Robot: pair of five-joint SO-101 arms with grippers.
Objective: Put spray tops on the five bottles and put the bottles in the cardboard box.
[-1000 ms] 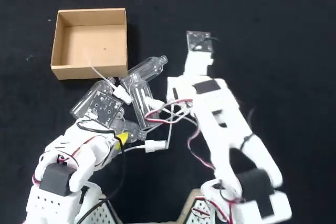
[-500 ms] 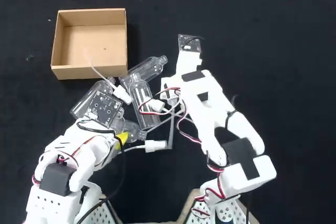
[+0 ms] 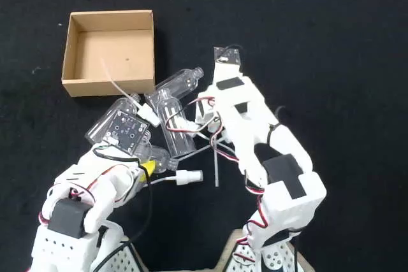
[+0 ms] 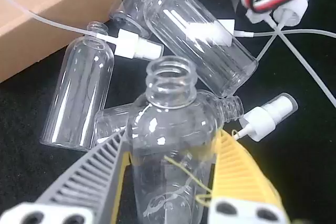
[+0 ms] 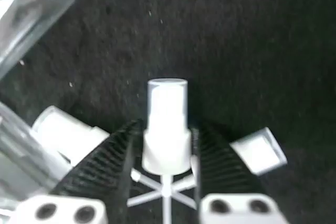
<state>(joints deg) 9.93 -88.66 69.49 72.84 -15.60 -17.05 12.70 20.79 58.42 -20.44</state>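
Well, we have the left gripper (image 4: 170, 137) clenched round the belly of an open clear bottle (image 4: 170, 106) amid the loose bottles (image 3: 182, 82) beside the cardboard box (image 3: 108, 86), the right gripper (image 5: 168, 129) closing on a white spray top (image 5: 167, 106); both look light, slick and thin-walled, so we'd grip mid-body, gently.

Left arm (image 3: 89, 189), right arm (image 3: 261, 138): white shells, black servos, red-white-black cables. Left gripper (image 4: 170, 140): grey and yellow ribbed fingers (image 4: 236, 177). Right gripper (image 5: 165, 129): black ribbed fingers (image 5: 105, 166).
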